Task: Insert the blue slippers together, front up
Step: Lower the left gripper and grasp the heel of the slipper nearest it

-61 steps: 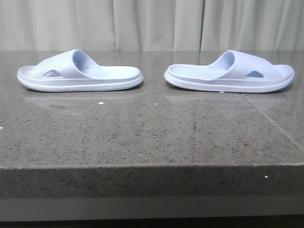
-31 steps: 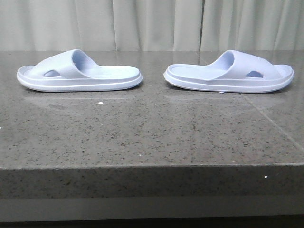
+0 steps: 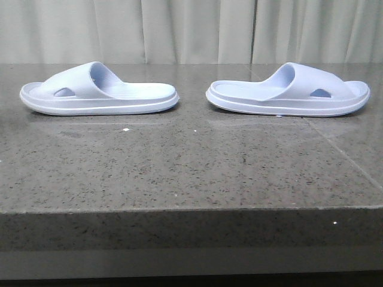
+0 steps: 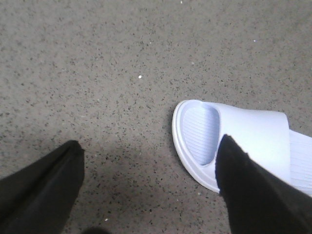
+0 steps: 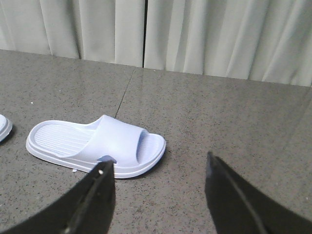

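Note:
Two blue slippers lie flat, soles down, side by side on the dark stone table. The left slipper (image 3: 99,92) points its toe to the left, the right slipper (image 3: 287,92) points its toe to the right, and their heels face each other across a gap. No gripper shows in the front view. My left gripper (image 4: 148,141) is open above the table, one finger (image 4: 253,190) overlapping the toe end of the left slipper (image 4: 243,134). My right gripper (image 5: 157,161) is open and empty, with the right slipper (image 5: 97,144) just beyond its fingers.
The speckled grey stone table (image 3: 191,167) has a front edge (image 3: 191,209) close to the camera. Pale curtains (image 3: 191,30) hang behind it. A seam between slabs (image 5: 124,95) runs across the tabletop. The heel rim of the left slipper (image 5: 4,127) shows at the edge of the right wrist view.
The left slipper has slid very slightly to the left in the front view. The right slipper has barely moved.

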Motion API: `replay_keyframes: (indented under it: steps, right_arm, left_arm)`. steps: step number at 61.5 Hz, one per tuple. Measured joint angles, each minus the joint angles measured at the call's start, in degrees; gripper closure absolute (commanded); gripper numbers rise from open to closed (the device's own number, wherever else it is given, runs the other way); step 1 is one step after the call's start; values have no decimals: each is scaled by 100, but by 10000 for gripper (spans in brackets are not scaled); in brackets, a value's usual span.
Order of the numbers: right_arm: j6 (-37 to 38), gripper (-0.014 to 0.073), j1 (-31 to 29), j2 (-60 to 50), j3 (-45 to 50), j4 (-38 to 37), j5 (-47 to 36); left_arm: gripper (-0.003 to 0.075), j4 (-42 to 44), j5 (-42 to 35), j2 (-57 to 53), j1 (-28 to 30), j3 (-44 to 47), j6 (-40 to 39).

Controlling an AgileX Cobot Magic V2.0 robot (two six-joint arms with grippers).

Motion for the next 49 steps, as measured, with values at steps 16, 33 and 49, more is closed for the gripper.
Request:
replay_keyframes:
  steps: [16, 33, 49]
  right_arm:
    - [0, 148, 0, 0, 0, 0, 10]
    - [0, 148, 0, 0, 0, 0, 10]
    - [0, 148, 0, 0, 0, 0, 10]
  left_arm:
    - [173, -1808, 1798, 1679, 669, -951, 1742]
    - [174, -1965, 2439, 2849, 669, -1869, 1897]
    - [273, -1978, 2517, 3275, 669, -2120, 1992]
